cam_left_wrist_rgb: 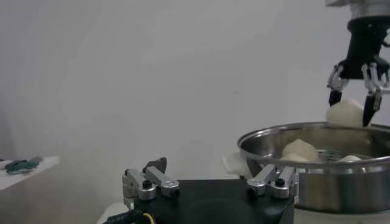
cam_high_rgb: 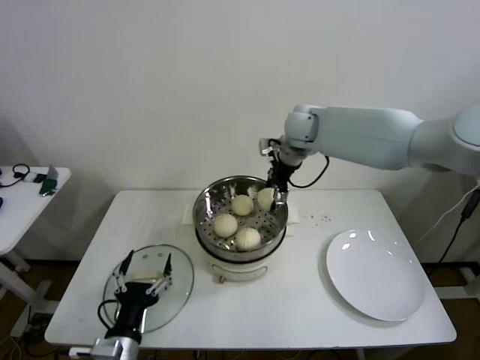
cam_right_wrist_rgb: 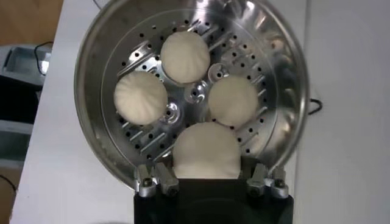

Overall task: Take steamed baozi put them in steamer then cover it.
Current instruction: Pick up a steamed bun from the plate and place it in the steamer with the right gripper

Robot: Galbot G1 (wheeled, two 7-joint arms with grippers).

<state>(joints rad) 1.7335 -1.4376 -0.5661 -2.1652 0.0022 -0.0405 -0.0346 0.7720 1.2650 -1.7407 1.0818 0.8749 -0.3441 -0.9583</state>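
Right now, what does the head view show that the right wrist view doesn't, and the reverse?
Head only: the glass cover on the table under the open left claw, the bare white plate, the side table, the right arm's reach.
Right wrist only: the steamer's perforated floor from straight above, the fourth baozi hard against the right claw.
Both: the steamer, three baozi resting inside, the fourth held at the rim.

3 baozi [cam_right_wrist_rgb: 186,56] in steamer [cam_right_wrist_rgb: 97,73], fourth still held, uncovered

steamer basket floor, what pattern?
Shiny steel steamer floor dotted with small round holes; clearest in the right wrist view.
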